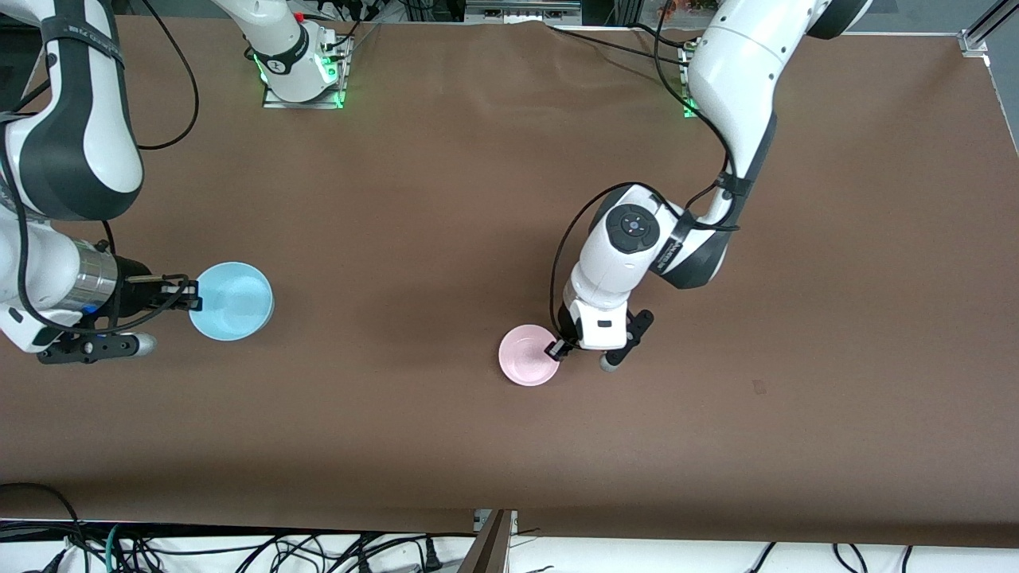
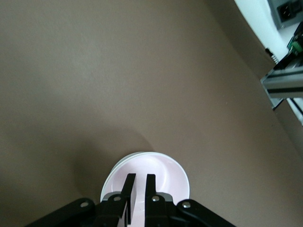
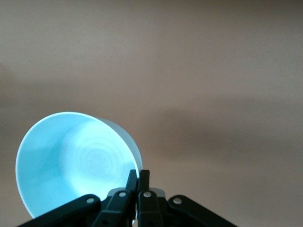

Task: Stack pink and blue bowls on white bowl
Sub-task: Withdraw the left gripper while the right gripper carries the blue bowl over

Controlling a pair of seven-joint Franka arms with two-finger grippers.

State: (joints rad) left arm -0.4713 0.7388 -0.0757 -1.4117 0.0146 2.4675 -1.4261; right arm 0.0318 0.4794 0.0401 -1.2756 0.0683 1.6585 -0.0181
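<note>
The pale pink bowl (image 1: 525,357) rests near the table's middle. In the left wrist view the pink bowl (image 2: 165,171) has a thin white rim (image 2: 106,187) just outside its edge, so it seems nested in the white bowl, which is otherwise hidden. My left gripper (image 1: 557,348) (image 2: 140,176) is above the pink bowl's rim, its fingers a small gap apart. My right gripper (image 1: 193,300) (image 3: 139,172) is shut on the rim of the light blue bowl (image 1: 232,301) (image 3: 75,161), holding it tilted above the table at the right arm's end.
The brown table cover (image 1: 446,207) is bare around both bowls. The arm bases (image 1: 302,72) stand along the table's edge farthest from the front camera. Cables (image 1: 239,549) hang below the table's near edge. A metal frame (image 2: 284,82) shows past the table's edge.
</note>
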